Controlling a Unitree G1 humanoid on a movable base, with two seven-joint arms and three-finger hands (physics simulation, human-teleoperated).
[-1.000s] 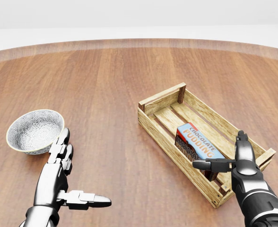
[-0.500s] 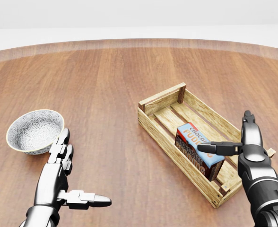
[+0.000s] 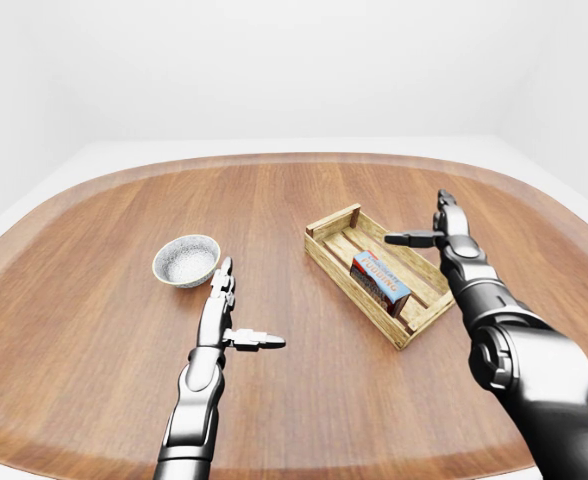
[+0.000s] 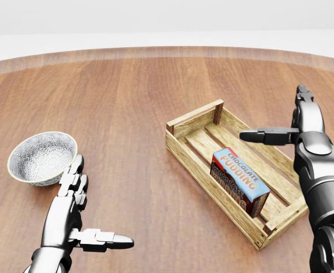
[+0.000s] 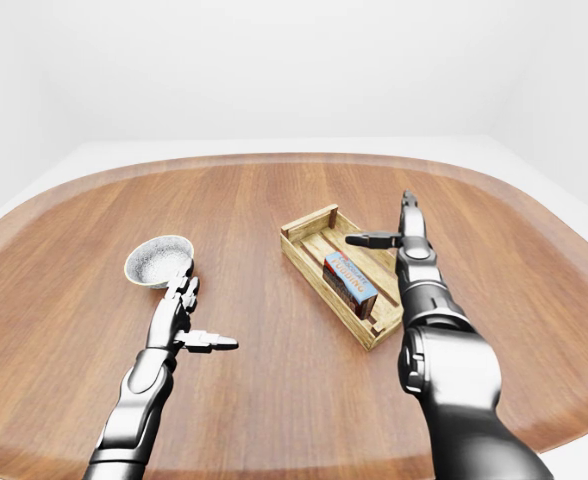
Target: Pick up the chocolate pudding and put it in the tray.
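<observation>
The chocolate pudding box lies inside the wooden slatted tray at the right of the head view, on its long side, label up. My right hand is open and empty, raised above the tray's right part, thumb pointing left, fingers pointing up, clear of the box. My left hand is open and empty at the lower left of the head view, low over the table, beside the bowl.
A patterned white bowl stands on the round wooden table at the left, just above my left hand. The table's edge curves along the top of the head view.
My right hand has risen from beside the box in the tray and moved up and away to the right. The box stays in the tray. The left hand has not moved.
</observation>
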